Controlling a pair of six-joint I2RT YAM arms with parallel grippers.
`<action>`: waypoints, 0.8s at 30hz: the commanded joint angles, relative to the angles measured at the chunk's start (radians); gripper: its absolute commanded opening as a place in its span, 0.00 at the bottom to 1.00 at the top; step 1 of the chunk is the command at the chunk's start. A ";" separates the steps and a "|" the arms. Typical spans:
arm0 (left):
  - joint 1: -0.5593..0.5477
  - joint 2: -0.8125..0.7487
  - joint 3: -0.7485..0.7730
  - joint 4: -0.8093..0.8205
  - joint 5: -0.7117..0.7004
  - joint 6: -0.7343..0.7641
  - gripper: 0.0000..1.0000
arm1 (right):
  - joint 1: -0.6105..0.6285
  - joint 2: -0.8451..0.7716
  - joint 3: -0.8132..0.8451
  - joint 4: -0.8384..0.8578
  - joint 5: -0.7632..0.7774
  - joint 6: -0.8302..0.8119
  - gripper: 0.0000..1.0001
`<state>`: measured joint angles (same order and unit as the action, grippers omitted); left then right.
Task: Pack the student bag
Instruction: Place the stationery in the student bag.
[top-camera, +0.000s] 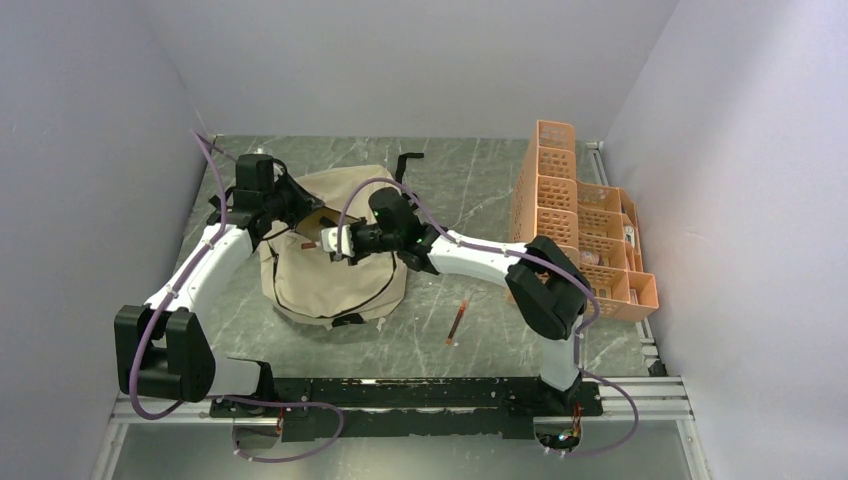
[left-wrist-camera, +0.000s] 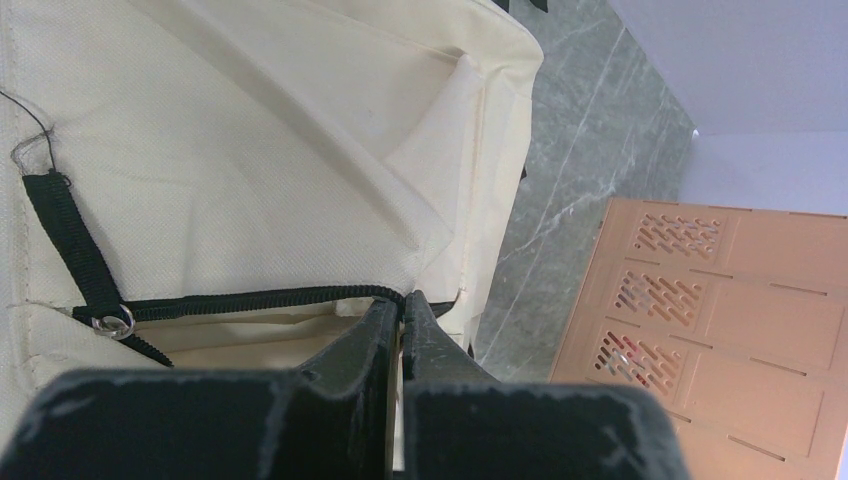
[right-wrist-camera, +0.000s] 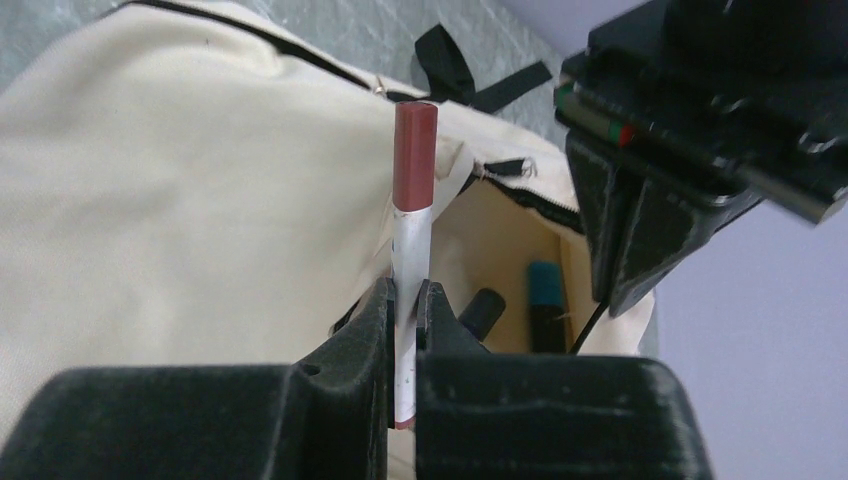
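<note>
On the grey marbled table (top-camera: 470, 190), in the overhead view, we are seeing the student bag (top-camera: 335, 275) lying left of centre, with the orange organizer (top-camera: 585, 235) standing well apart along the right edge and a loose pen (top-camera: 458, 322) lying between them. The left gripper (top-camera: 298, 203) and the right gripper (top-camera: 335, 241) are both reaching over the bag's upper part. From the left wrist, we are watching the narrow jaws pinching the bag's cream fabric right at the black zipper (left-wrist-camera: 250, 300) of an open pocket. From the right wrist, we are looking at the jaws clamping a white marker (right-wrist-camera: 413, 200) with a red cap, which is pointing toward the pocket mouth, where two other markers (right-wrist-camera: 545, 290) are lying inside.
</note>
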<state>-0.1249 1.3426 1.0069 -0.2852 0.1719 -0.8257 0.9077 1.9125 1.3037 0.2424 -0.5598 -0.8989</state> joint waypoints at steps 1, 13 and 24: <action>0.013 -0.033 0.030 0.012 0.009 0.012 0.05 | 0.012 0.030 0.039 0.043 -0.032 -0.048 0.00; 0.013 -0.035 0.031 0.006 0.013 0.013 0.05 | 0.011 0.195 0.176 0.004 0.205 -0.236 0.00; 0.014 -0.033 0.025 0.009 0.015 0.008 0.05 | 0.011 0.254 0.203 0.006 0.385 -0.253 0.03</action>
<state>-0.1204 1.3384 1.0069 -0.2890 0.1722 -0.8261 0.9176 2.1407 1.4811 0.2481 -0.2604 -1.1385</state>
